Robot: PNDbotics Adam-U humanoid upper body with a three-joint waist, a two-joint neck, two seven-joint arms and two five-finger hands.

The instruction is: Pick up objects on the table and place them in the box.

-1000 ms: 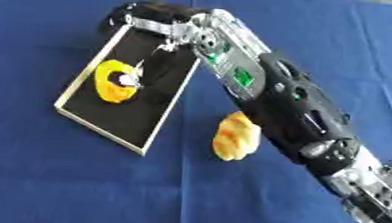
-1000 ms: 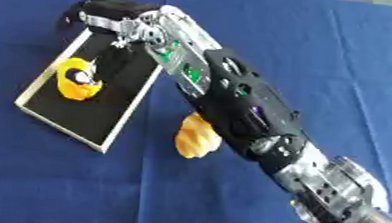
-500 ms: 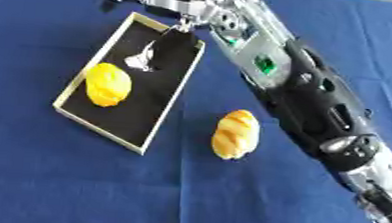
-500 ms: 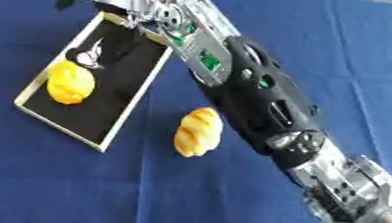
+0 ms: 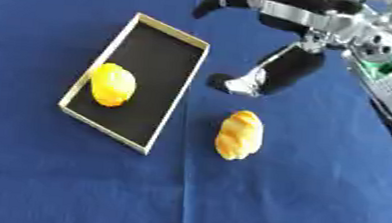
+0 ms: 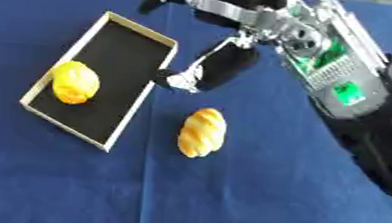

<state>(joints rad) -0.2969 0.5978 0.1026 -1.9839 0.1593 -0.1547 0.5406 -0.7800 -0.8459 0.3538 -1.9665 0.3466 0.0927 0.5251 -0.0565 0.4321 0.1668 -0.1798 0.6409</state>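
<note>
Box (image 5: pixel 174 34) lies at the left of the blue desk (image 5: pixel 70 189) with a yellow item (image 5: pixel 112 84) inside; the bread roll (image 5: pixel 239 134) waits beside it. Right robot hand (image 6: pixel 204 71) hovers above, fingers relaxed, empty. A careless descent could nudge the roll away

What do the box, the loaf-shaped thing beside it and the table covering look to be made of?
The box: probably card or thin wood, with a matt black floor and pale tan rim, thin straight walls. The loaf-shaped thing: likely a plastic or foam toy pastry, golden and ridged with a slight sheen; real bread cannot be ruled out. The table covering: blue cloth, matt and glare-free.
</note>
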